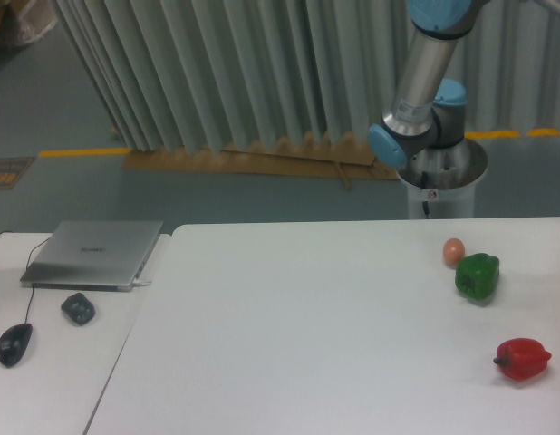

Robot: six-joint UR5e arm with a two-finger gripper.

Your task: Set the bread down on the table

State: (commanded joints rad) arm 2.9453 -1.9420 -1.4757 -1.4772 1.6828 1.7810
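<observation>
One fixed camera looks down across the desk (307, 344) from its front, facing the curtain (217, 72) behind.
</observation>
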